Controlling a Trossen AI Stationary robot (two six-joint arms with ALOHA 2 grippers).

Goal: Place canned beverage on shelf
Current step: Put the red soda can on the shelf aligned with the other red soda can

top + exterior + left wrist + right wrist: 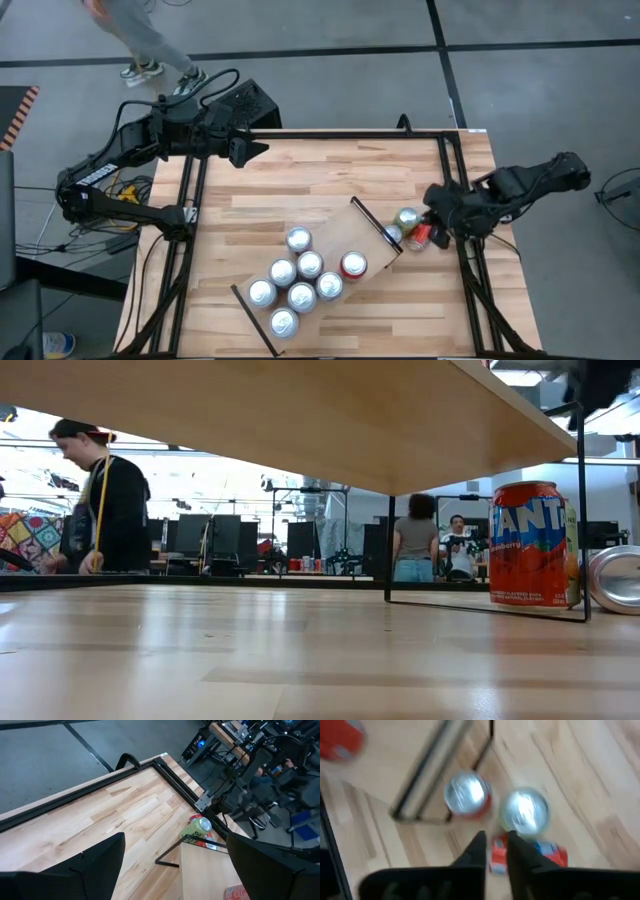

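Three loose drink cans cluster just beside the pale wooden shelf point(322, 262): the right gripper point(495, 851), fingers nearly closed and empty, hovers above the toppled red can point(547, 854), which could roll if nudged.

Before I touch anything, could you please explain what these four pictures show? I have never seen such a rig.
This is a robot with two arms at a wooden table. One picture looks straight down, one looks level along the tabletop, two come from wrist cameras. A pale shelf holds eight upright cans. Three more cans sit by its end, one red can lying down. The right end effector is over those three, holding nothing; the left end effector waits open, away from the cans.
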